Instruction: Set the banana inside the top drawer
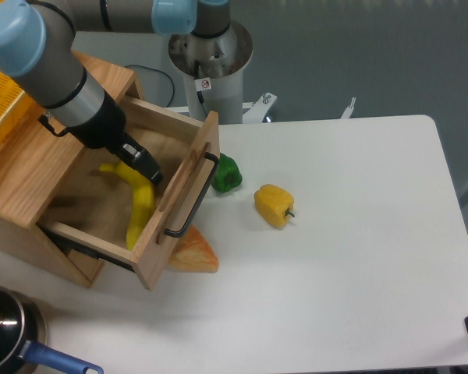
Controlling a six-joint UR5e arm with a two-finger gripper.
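The black two-finger gripper is closed on the long curved yellow banana inside the pulled-out light-wood top drawer at the white table's left edge

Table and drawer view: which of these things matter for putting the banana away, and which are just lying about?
Job:
banana, inside the drawer
top drawer, pulled open
gripper, at the banana

Lying about:
green pepper
yellow pepper
orange wedge under the drawer front
pot with blue handle
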